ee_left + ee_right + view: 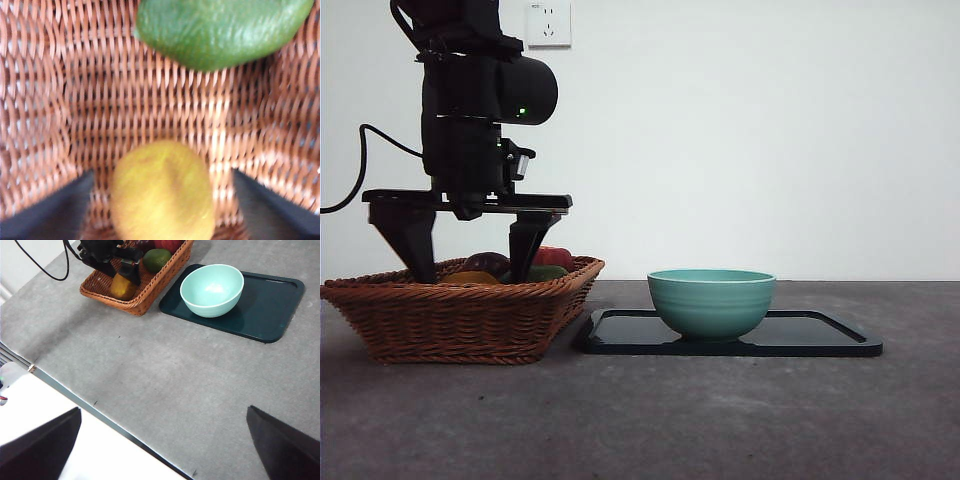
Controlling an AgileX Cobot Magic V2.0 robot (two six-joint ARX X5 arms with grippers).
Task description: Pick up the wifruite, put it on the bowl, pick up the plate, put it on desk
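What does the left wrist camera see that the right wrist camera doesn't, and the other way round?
Only the left wrist view shows the woven basket floor close up, with the left tool open around the small oval orange-brown fruit.

Only the right wrist view shows the round mint-teal bowl on the dark flat tray, the grey desk, and the waiting right tool.

Both show the brown wicker basket and the green fruit.

wall (770, 130): plain white | wall socket (548, 23): white, high up | lighting: even
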